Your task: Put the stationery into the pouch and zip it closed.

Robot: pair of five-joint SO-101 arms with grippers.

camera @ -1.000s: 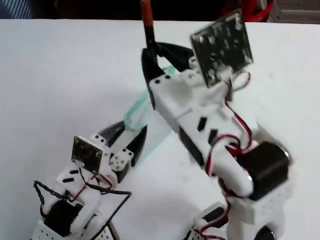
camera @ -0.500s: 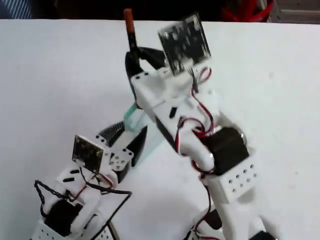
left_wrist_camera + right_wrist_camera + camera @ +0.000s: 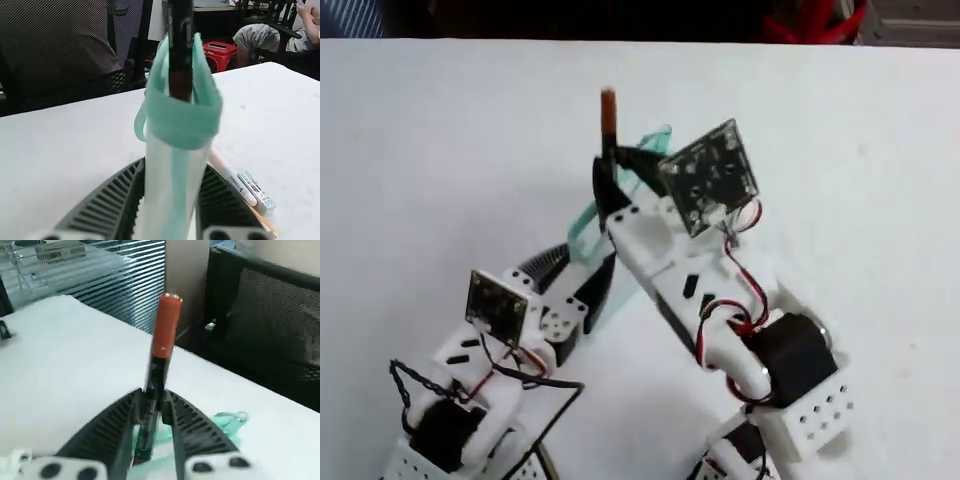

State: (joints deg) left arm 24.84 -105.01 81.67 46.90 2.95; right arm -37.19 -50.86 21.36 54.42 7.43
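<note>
Currently the step in hand looks like loading the first piece of stationery. The left gripper (image 3: 172, 175) is clamped on the pouch (image 3: 177, 120), its ribbed jaws pressing the clear sides from both flanks and holding it upright with the teal-rimmed mouth facing up. The right gripper (image 3: 152, 395) is closed tight on a pen (image 3: 166, 322) with an orange-red cap, gripping the dark barrel below the cap so the pen stands nearly vertical. In the left wrist view the dark barrel passes down through the teal rim, so its lower end appears to sit inside the mouth, though how deep it reaches cannot be told.

On the table (image 3: 440, 150), just beside the pouch, lies a white marker (image 3: 231, 178) with something else close against it, too indistinct to name.

The task seems early: one pen is partly in, other items are outside, and the zip is open. The next move probably calls for the right jaws to part so the pen drops in, while the left arm keeps the pouch steady. The risk is the pen catching on the soft rim or tipping the pouch over.
</note>
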